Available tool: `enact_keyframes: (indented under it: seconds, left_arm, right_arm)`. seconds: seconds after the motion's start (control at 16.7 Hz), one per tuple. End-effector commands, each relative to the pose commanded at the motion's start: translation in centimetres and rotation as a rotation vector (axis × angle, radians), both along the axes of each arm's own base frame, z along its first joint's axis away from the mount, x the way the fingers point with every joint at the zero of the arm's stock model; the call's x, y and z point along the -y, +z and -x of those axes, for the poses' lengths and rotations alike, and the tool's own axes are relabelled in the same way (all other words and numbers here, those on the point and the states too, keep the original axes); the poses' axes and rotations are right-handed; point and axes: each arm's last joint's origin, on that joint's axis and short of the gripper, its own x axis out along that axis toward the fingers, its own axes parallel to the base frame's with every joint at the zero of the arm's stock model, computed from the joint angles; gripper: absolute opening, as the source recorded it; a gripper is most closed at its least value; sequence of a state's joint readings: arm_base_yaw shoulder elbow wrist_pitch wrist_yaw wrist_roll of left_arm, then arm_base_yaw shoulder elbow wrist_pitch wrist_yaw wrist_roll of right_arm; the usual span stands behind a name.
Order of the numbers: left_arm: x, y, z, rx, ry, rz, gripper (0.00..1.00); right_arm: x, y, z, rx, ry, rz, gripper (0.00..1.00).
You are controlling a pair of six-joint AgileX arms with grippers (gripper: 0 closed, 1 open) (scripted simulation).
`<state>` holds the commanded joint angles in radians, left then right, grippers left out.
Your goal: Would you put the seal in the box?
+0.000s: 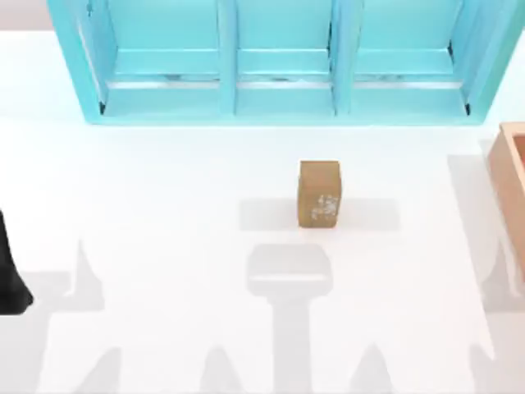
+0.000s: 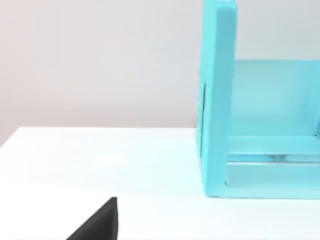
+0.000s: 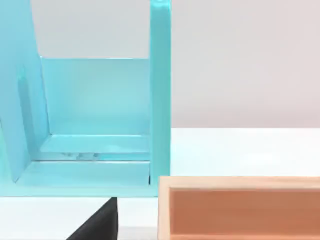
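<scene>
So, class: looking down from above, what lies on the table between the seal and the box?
Nothing but bare white table. In the top view the seal stands near the middle and the box sits at the right edge, with only faint shadows between them.

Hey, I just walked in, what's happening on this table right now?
Nothing is being handled yet. The seal stands upright by itself near the middle of the white table, in front of the turquoise shelf. The box it should go into sits at the table's right edge, partly in frame. The left arm is parked at the table's left edge, well away from the seal, so the job looks not yet started.
</scene>
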<state>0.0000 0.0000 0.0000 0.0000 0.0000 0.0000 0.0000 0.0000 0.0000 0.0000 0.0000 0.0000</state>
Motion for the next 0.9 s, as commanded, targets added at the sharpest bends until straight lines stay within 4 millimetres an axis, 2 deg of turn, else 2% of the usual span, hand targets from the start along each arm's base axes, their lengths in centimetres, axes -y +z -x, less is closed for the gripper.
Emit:
enact_keyframes:
  seconds: [0.24, 0.42, 0.66, 0.78, 0.9]
  left_arm:
    - [0.0, 0.0, 0.0, 0.000, 0.000, 0.000, 1.00]
    - [0.0, 0.0, 0.0, 0.000, 0.000, 0.000, 1.00]
    - [0.0, 0.0, 0.0, 0.000, 0.000, 0.000, 1.00]
    - [0.0, 0.0, 0.0, 0.000, 0.000, 0.000, 1.00]
    - [0.0, 0.0, 0.0, 0.000, 0.000, 0.000, 1.00]
  right_arm:
    - [-0.1, 0.5, 0.0, -0.026, 0.014, -0.015, 1.00]
    - [-0.6, 2.6, -0.2, -0.134, 0.064, -0.072, 1.00]
    - [-1.9, 8.1, -1.7, -0.384, 0.139, -0.178, 1.00]
    - [-3.0, 11.4, -3.7, -0.541, 0.163, -0.225, 1.00]
    - [-4.7, 14.4, -6.7, -0.712, 0.172, -0.259, 1.00]
